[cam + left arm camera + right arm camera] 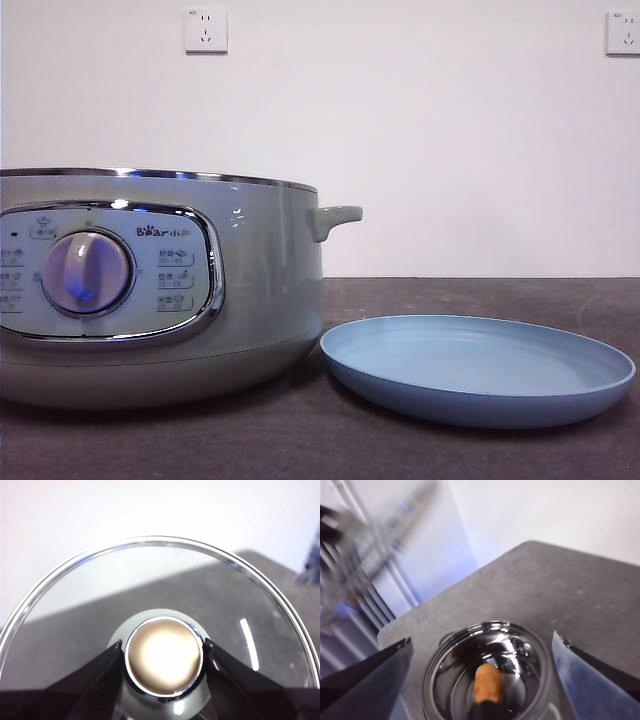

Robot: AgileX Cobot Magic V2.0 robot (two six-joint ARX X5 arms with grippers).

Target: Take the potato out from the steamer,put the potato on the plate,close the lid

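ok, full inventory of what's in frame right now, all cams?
steamer: one, pale grey-green with a chrome-framed panel and round dial, on the dark table beside the plate, uncovered.
plate: one, light blue, bare, on the table next to the steamer.
potato: one, orange-brown, lying in the steamer's shiny bowl, seen from above in the right wrist view.
lid: one, clear glass with a steel rim and a shiny-topped knob, held up off the steamer.
wall sockets: two, white, on the wall behind.
table: one, dark grey.
left gripper: jaws closed on the lid's knob.
right gripper: jaws open, above the steamer and potato.
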